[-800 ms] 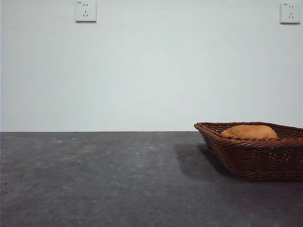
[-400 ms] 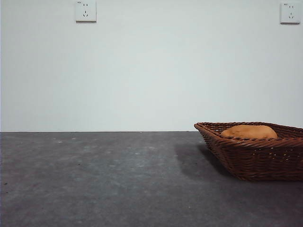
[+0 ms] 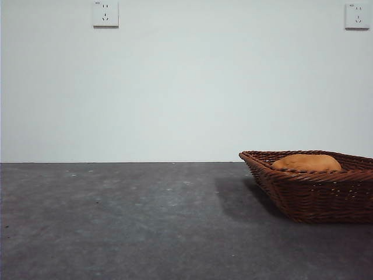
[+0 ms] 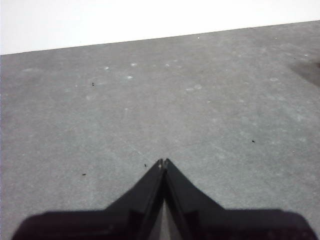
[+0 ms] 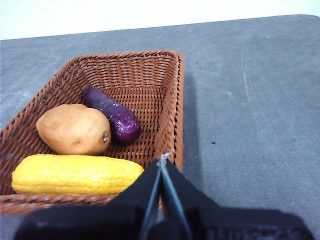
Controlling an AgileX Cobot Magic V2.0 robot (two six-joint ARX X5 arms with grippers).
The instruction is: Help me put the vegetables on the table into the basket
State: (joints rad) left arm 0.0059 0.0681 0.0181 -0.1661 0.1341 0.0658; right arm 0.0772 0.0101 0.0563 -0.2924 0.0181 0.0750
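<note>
The brown wicker basket (image 3: 315, 195) stands on the dark grey table (image 3: 128, 221) at the right; it also shows in the right wrist view (image 5: 165, 95). Inside it lie the yellow corn cob (image 5: 75, 174), the tan-orange potato (image 5: 74, 129) and the purple eggplant (image 5: 112, 114). In the front view only the potato's top (image 3: 306, 162) shows over the rim. My right gripper (image 5: 162, 161) is shut and empty, above the basket's near rim. My left gripper (image 4: 163, 162) is shut and empty over bare table. Neither arm shows in the front view.
Two wall sockets (image 3: 105, 13) (image 3: 356, 16) sit high on the white back wall. The table runs wide and flat to the left of the basket. In the right wrist view the table's rounded corner (image 5: 312, 17) shows beyond the basket.
</note>
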